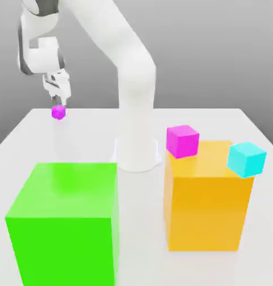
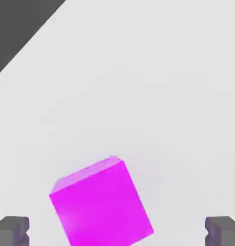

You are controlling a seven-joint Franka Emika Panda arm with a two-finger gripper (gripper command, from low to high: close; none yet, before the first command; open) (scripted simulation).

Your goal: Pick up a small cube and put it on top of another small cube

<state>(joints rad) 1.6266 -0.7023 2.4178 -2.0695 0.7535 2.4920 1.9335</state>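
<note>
My gripper (image 1: 59, 100) hangs over the table's far corner on the exterior view's left. It is open, with its fingers (image 2: 11, 231) spread wide. Just under it, a small violet-purple cube (image 1: 58, 112) sits in the gap between the fingers without touching either one; in the hand view this cube (image 2: 102, 204) looks turned at an angle. The other small cube, hot pink-magenta (image 1: 182, 140), rests on the back left corner of the big orange block (image 1: 205, 212). The task's small cube is in view.
A small cyan cube (image 1: 246, 159) sits on the orange block's right edge. A big green block (image 1: 63, 223) stands at the front left. The arm's white base (image 1: 137, 151) rises between the two blocks on the white table (image 1: 27, 139).
</note>
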